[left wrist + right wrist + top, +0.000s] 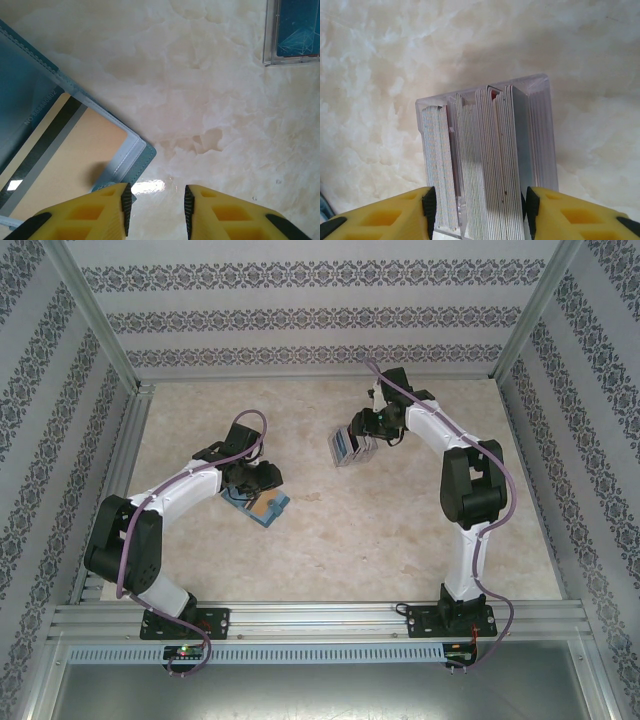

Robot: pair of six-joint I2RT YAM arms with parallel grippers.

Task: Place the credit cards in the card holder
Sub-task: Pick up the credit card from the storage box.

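Cards (485,165) stand on edge, packed in a clear box (540,84) mid-table, long edges running away from the R wrist cam, edges white/grey w/ a bit of red. R gripper (480,205) straddles the stack, can't tell if clamped. Teal holder (25,80) lies open left of centre w/ a tan card (75,150), dark-striped, diagonal in its clear sleeve; L gripper (157,205) open, empty, at its corner.

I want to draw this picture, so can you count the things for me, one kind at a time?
Robot arms: 2
Teal card holder: 1
Tan card in the holder: 1
Clear box packed with cards, too tight to count: 1
Total: 5
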